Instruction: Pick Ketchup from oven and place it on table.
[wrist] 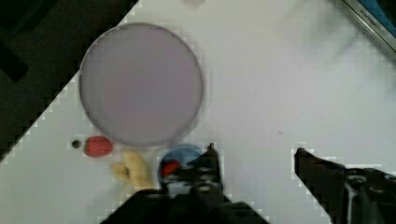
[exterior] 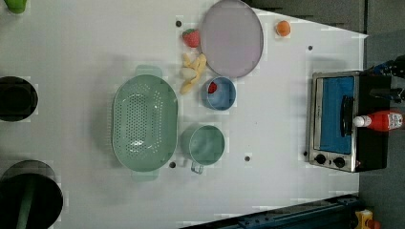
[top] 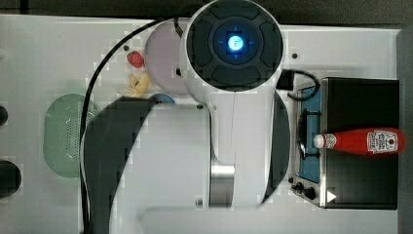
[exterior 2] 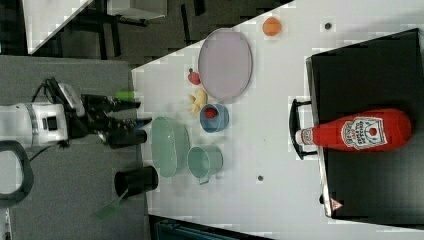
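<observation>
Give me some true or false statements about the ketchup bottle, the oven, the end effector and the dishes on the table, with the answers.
1. The ketchup bottle lies on its side on top of the oven. True.
2. The end effector is clamped on the ketchup bottle. False: it is open and empty, above the table, apart from the bottle.
3. A strawberry sits in the blue bowl. True.
4. The green mug stands on the purple plate. False: it stands on the table beside the green colander.
5. The oven door is open. False: the door is shut.
</observation>
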Available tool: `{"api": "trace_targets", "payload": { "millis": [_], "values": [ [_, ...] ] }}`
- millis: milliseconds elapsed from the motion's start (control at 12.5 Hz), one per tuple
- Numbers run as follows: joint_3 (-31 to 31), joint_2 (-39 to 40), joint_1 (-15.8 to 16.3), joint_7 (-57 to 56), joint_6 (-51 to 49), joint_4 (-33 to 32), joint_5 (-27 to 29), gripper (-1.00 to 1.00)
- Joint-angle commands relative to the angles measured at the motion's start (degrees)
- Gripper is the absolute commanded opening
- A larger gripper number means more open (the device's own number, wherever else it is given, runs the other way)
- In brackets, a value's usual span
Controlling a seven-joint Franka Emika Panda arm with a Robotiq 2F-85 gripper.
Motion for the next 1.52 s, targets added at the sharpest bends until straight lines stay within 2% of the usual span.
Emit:
{"api": "trace_targets", "payload": {
  "millis": [80,240,480,800,1120,1520],
  "values": [
    [-0.84,-21.24,-1.90,-1.29,-12.03,-11.76,-1.00,0.58],
    [-1.03,-21.22,-1.94,-1.29,-12.01,-11.74,-1.05,1.00],
    [-3.46,-20.96,-2.53,-1.29,-11.98,-11.75,-1.14,1.00],
    [-11.32,-18.55,-3.77,-1.29,-10.01,-11.66,-1.14,1.00],
    [-20.59,-13.69,-4.04,-1.29,-3.10,-11.62,-1.14,1.00],
    [-28.42,-4.00,-4.45,-1.29,9.30,-11.56,-1.14,1.00]
  ]
}}
